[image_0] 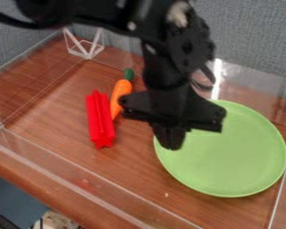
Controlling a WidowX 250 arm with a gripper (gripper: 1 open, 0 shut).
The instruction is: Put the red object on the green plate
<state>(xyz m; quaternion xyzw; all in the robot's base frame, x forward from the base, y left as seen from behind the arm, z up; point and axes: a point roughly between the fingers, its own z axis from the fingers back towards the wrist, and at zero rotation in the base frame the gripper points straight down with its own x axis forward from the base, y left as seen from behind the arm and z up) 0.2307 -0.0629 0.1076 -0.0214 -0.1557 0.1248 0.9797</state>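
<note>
Green plate (235, 152) lower right, bare, awaiting the bar | black gripper (170, 139) clenched on nothing, tip over plate's left rim | red object (99, 121) left-centre on wood, ungrasped | carrot (118, 97) just beside it.

The red object (100, 121) is lying flat on the brown wooden surface. It is a long, narrow bar of bright red colour with ridges running along its length. It is pointing from upper left to lower right, its far end a little more to the left than its near end. It is resting well to the left of the green plate (235, 165) and is not touching it.

The green plate is sitting flat on the same surface, on the right side. It is large, round and light green, with a shallow rim. Its upper left part is being hidden from the camera; the visible part is showing nothing on it.
</note>
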